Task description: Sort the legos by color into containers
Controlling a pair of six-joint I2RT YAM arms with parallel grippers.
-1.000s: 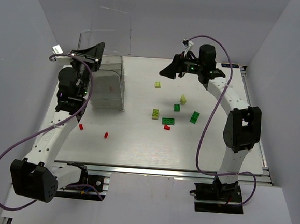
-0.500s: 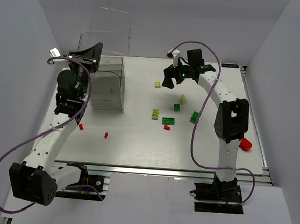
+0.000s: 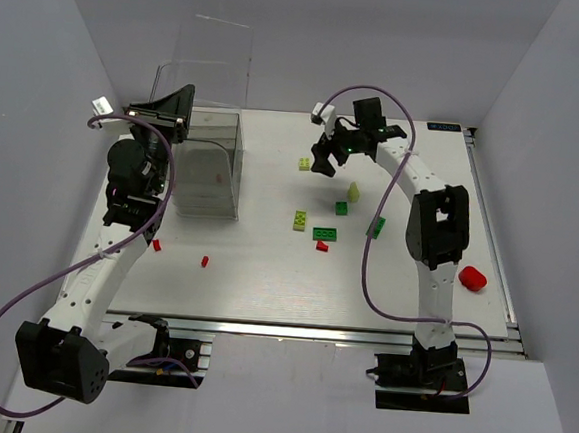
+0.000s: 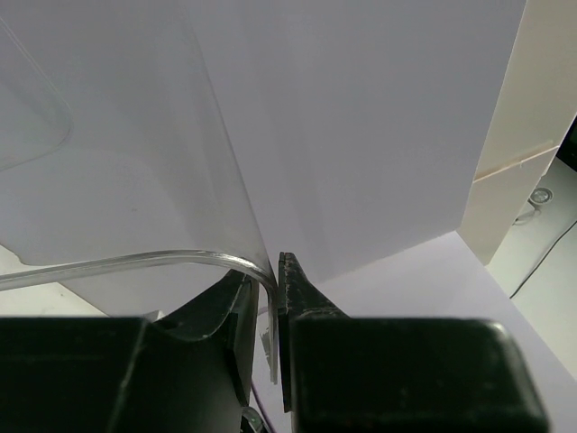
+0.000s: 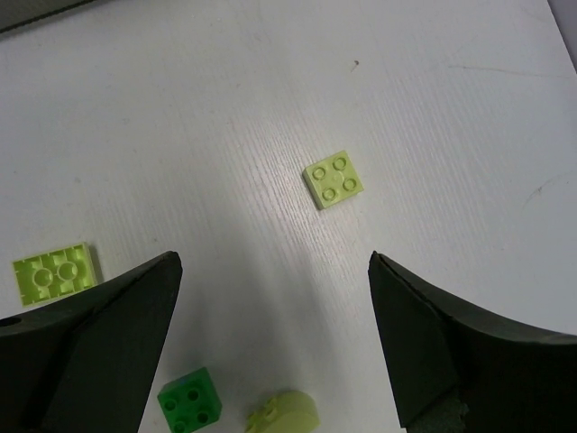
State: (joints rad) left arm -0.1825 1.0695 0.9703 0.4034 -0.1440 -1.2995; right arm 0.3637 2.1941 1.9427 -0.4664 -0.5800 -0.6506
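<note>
left gripper (image 4: 269,271): clamped on bin (image 4: 135,262) rim | right gripper (image 5: 272,260): wide open, empty, over yellow-green brick (image 5: 334,178) on table (image 5: 225,108)

Clear bin (image 3: 236,157) is standing upright at far left, rounded corners, dividers showing inside. I'm pinching its curved rim in my left gripper (image 4: 270,271). Legos are all lying loose outside it. Yellow-green square brick (image 5: 334,179) is sitting flat, four studs up, apart from the others. Yellow-green plate (image 5: 54,272) is lying flat. Dark green cube (image 5: 191,403) is sitting studs up just beside pale rounded piece (image 5: 284,415). Green flat brick (image 3: 324,234) is lying right against tiny red brick (image 3: 321,246). Another green brick (image 3: 376,226) is showing only partly. Red brick (image 3: 156,245) and second red brick (image 3: 204,261) are lying in front of the bin, well apart from the greens. Bigger red piece (image 3: 473,279) is sitting alone, far right.
</note>
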